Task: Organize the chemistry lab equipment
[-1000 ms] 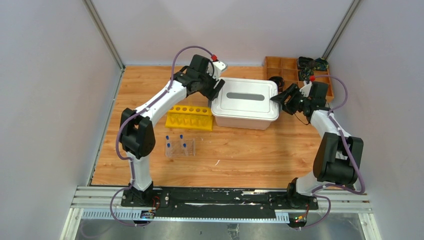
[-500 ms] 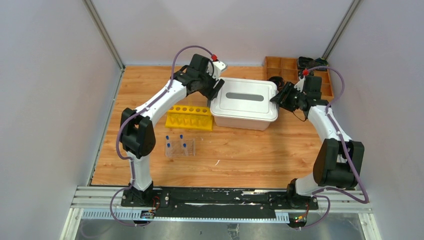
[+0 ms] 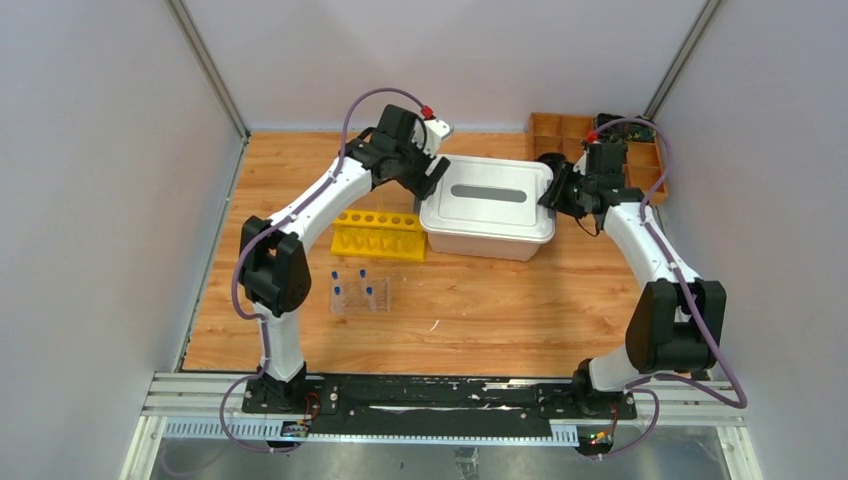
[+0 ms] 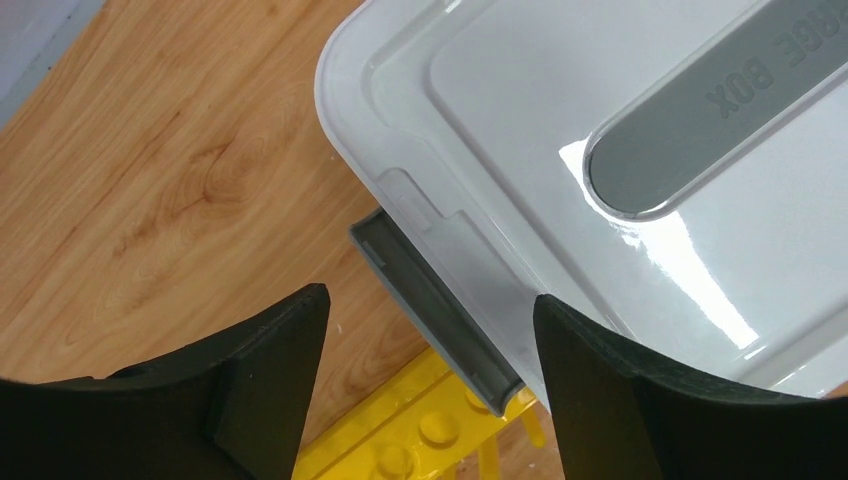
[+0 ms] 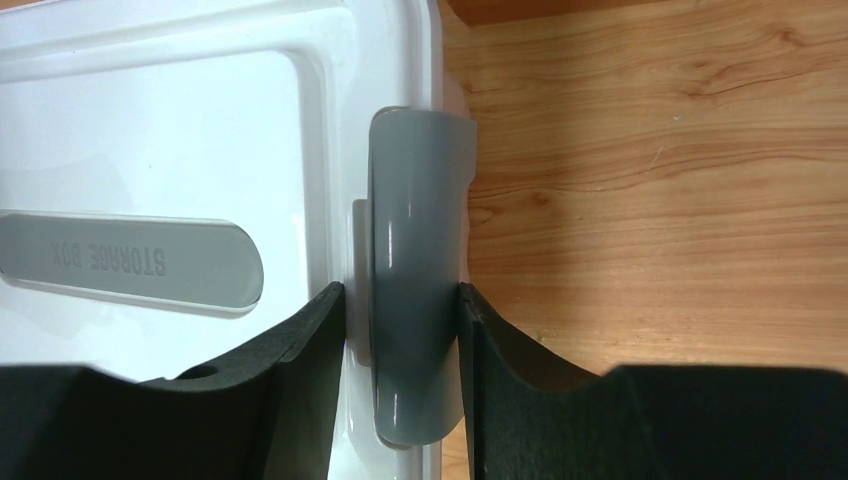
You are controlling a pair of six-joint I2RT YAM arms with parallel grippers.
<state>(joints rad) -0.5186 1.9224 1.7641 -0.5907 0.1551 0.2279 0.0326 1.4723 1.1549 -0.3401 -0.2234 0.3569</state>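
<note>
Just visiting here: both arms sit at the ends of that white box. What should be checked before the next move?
1. Right end effector straddles the right latch: ok.
2. Its fingers clamped on that latch: cannot tell.
3. Left end effector open above the left latch: ok.
4. Room around the left latch: not ok, yellow rack lies beside it.
5. Lid seated on the box: ok.
6. Tube rack away from the box: ok.

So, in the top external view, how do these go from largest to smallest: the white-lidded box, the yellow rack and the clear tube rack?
1. white-lidded box
2. yellow rack
3. clear tube rack
</note>
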